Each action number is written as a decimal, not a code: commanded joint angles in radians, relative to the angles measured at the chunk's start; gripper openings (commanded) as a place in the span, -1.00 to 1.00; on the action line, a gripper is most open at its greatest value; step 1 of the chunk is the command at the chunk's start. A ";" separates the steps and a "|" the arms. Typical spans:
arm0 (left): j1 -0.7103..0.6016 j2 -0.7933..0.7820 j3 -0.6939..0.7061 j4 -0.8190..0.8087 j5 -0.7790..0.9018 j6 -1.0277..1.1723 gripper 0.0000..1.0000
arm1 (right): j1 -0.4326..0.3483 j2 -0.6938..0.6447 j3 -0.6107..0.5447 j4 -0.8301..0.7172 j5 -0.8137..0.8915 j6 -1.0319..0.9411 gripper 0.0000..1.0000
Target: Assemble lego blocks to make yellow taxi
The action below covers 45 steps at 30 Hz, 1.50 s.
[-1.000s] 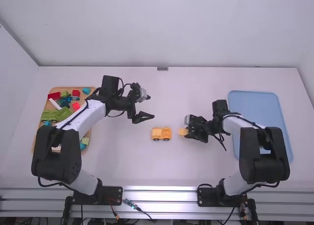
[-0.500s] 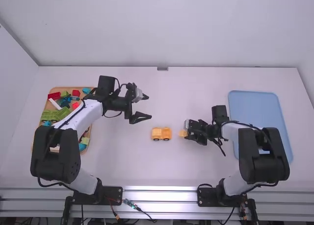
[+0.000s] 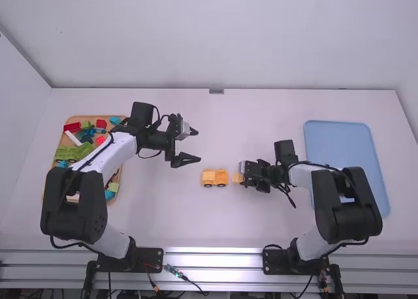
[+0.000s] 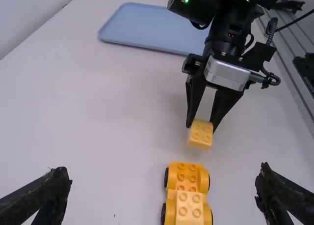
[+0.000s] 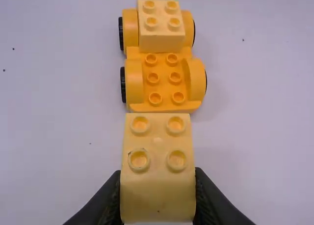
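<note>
1. Movement, compared with the frame half a second earlier: your right tool (image 3: 243, 179) has shifted toward the wheeled base (image 5: 134, 85), carrying its yellow block (image 5: 157, 200) along and narrowing the gap. The base has kept its place on the bench (image 3: 157, 207).
2. Count of base assemblies at mid-bench: one. You will note four black wheels, one at each corner, and six exposed studs.
3. Count of pale yellow blocks at the work area: two. One, the mounted block (image 5: 162, 41), sits on one end of the base and shows four studs; the other is in your right tool and also shows four.
4. Count of trays: two. You have one blue tray (image 3: 339, 149) at the right and one wooden tray (image 3: 91, 118) at the left. The wooden one holds assorted coloured blocks, too crowded to count reliably.
5. Right tool: pinching the yellow block by its sides, studs up, near the free end of the base. Left wrist view confirms a gap between block and base.
6. Left tool (image 3: 198, 145): fingers spread wide with nothing between them, beyond the base and toward your left.
</note>
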 commanded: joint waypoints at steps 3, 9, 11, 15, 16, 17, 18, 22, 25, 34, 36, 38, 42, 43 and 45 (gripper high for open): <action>0.002 0.003 -0.009 -0.008 0.073 0.026 0.98 | -0.030 0.087 0.058 -0.039 -0.017 0.017 -1.00; -0.002 0.003 -0.009 -0.008 0.083 0.043 0.98 | -0.037 0.098 0.114 -0.179 -0.043 -0.104 -1.00; 0.003 0.003 -0.009 -0.008 0.084 0.043 0.98 | -0.040 0.099 0.114 -0.164 -0.042 -0.093 -1.00; 0.002 0.003 -0.009 -0.009 0.084 0.043 0.98 | -0.039 0.141 0.114 -0.087 -0.032 -0.023 -1.00; 0.001 0.003 -0.009 -0.009 0.084 0.043 0.98 | -0.037 0.156 0.116 -0.075 -0.036 -0.017 -1.00; -0.002 0.003 -0.009 -0.009 0.083 0.042 0.98 | -0.036 0.164 0.116 -0.070 -0.035 -0.016 -1.00; -0.002 0.003 -0.009 -0.010 0.082 0.043 0.98 | -0.036 0.180 0.122 -0.074 -0.035 -0.017 -1.00; 0.000 0.003 -0.010 -0.012 0.082 0.042 0.98 | -0.041 0.191 0.140 -0.132 -0.035 -0.061 -1.00; -0.002 0.003 -0.010 -0.011 0.083 0.043 0.98 | -0.041 0.191 0.155 -0.141 -0.031 -0.056 -1.00; -0.003 0.003 -0.010 -0.013 0.084 0.042 0.98 | -0.041 0.191 0.153 -0.116 0.002 -0.018 -0.84; -0.004 0.003 -0.010 -0.013 0.082 0.043 0.98 | -0.041 0.191 0.153 -0.117 0.004 -0.017 -0.78; -0.005 0.003 -0.010 -0.013 0.081 0.042 0.98 | -0.041 0.191 0.153 -0.123 0.019 -0.017 -0.55; -0.005 0.003 -0.010 -0.013 0.079 0.042 0.98 | -0.041 0.191 0.153 -0.116 0.022 0.016 0.02; -0.005 0.003 -0.010 -0.013 0.076 0.043 0.98 | -0.041 0.191 0.154 -0.116 0.023 0.023 0.14; -0.005 0.003 -0.010 -0.012 0.055 0.039 0.98 | -0.041 0.191 0.159 -0.119 0.025 0.036 0.33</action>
